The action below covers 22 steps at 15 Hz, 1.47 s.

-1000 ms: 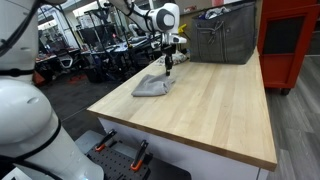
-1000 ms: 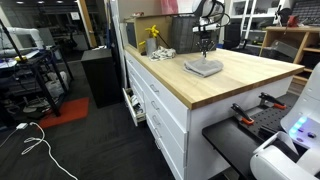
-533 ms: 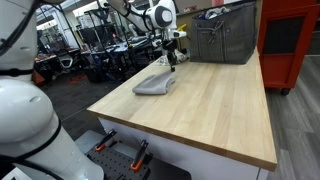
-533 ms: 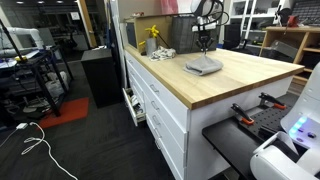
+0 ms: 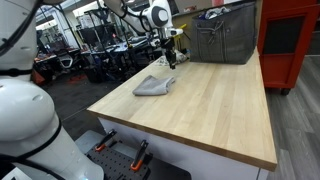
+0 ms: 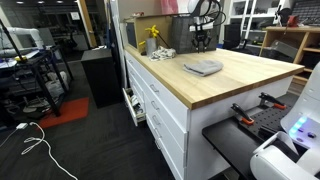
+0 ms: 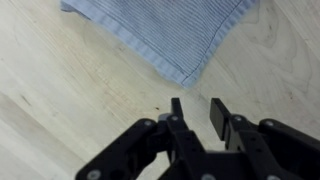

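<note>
A grey-blue folded cloth [image 5: 153, 86] lies flat on the wooden tabletop [image 5: 215, 115], seen in both exterior views, cloth [image 6: 203, 67]. My gripper [image 5: 169, 60] hangs just above the cloth's far edge, clear of it, gripper [image 6: 203, 44]. In the wrist view the two black fingers stand apart with bare wood between them, gripper [image 7: 197, 108], and the cloth's striped corner [image 7: 170, 35] lies a short way beyond the fingertips. Nothing is held.
A grey fabric bin [image 5: 225, 35] stands at the back of the table beside a red cabinet [image 5: 290, 40]. A yellow object [image 6: 152, 36] and clutter sit at the far table corner. White drawers [image 6: 160, 105] front the table.
The gripper has let go of the cloth's edge and risen a little. Its jaws have parted, and the lifted cloth edge has dropped flat onto the table.
</note>
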Motion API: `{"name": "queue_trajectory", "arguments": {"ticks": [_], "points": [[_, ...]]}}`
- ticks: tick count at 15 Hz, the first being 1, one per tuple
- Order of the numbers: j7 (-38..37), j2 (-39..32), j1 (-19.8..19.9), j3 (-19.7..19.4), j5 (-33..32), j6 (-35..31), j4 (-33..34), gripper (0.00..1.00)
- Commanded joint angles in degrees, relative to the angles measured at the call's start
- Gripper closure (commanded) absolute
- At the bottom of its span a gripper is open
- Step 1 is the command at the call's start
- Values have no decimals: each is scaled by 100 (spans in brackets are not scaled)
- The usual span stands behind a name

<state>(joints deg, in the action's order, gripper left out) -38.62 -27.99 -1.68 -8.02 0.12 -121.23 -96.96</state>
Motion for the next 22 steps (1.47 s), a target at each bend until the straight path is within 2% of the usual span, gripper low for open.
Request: {"name": "queue_trajectory", "arguments": {"ticks": [1,5,6,16,19,22], "points": [[41,287,10,-13,-59,53,-177,33],[412,643,115,77,67,-219,-549,3],[531,745,111,76,33,-297,-662,0],[1740,1671,121,258,45,-552,-1567,0],[1923,1758,126,330,82,-509,-1690,0],[2198,1863,145,413,176,-143,-1742,0]]}}
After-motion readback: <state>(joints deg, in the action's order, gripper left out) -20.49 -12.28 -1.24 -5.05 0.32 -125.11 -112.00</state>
